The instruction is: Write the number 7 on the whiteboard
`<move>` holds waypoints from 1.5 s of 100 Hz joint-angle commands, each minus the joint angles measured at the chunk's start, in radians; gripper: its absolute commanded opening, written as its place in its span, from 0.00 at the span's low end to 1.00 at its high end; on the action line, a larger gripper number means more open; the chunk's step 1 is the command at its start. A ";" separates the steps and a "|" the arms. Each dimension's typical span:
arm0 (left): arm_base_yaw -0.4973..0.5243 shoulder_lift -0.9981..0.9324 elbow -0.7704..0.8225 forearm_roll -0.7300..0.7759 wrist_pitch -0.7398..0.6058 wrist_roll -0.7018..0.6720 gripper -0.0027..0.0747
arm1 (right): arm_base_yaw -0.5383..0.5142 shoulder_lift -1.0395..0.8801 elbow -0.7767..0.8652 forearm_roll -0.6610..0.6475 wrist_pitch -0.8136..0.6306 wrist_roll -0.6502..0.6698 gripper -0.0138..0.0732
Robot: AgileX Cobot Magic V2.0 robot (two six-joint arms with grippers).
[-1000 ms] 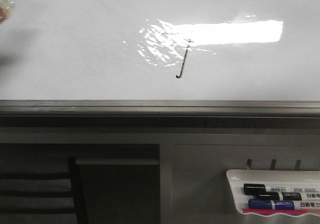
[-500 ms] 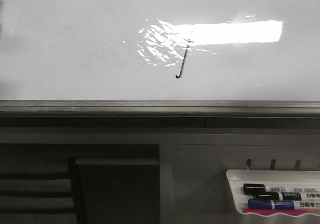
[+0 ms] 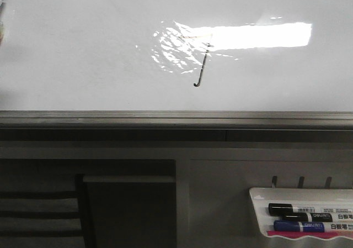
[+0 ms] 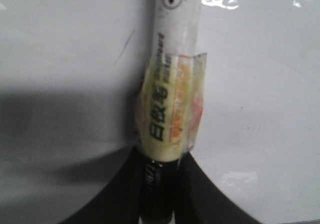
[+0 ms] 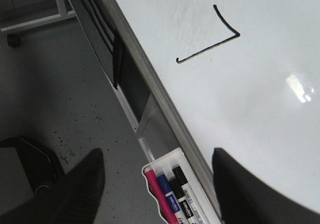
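The whiteboard fills the upper front view, with a bright glare band. The number 7 is drawn on it in thin dark ink, its top bar faint in the glare and its stem ending in a small hook. In the right wrist view the number 7 shows clearly on the whiteboard. My left gripper is shut on a white marker wrapped in yellowish tape, held close to the board; its tip is out of view. My right gripper hangs open and empty, off the board's lower edge.
A grey frame rail runs under the board. A white tray at the lower right holds black, blue and pink markers; this tray lies below my right gripper. A dark chair stands at the lower left.
The taped marker at the front view's upper left edge slid left almost out of view; only a sliver shows now. The drawn figure is unchanged.
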 commanded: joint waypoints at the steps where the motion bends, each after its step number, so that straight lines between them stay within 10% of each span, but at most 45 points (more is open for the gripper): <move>1: 0.000 -0.020 -0.027 -0.015 -0.048 -0.011 0.20 | -0.008 -0.014 -0.023 0.036 -0.035 -0.003 0.64; 25: 0.000 -0.020 -0.029 -0.015 -0.046 -0.011 0.59 | -0.008 -0.014 -0.023 0.036 -0.020 0.002 0.64; 81: 0.000 -0.319 -0.145 0.084 0.320 -0.011 0.57 | -0.062 -0.113 -0.064 -0.243 0.025 0.721 0.64; 150: 0.000 -0.789 0.316 0.038 -0.115 -0.011 0.57 | -0.090 -0.524 0.394 -0.225 -0.546 0.752 0.59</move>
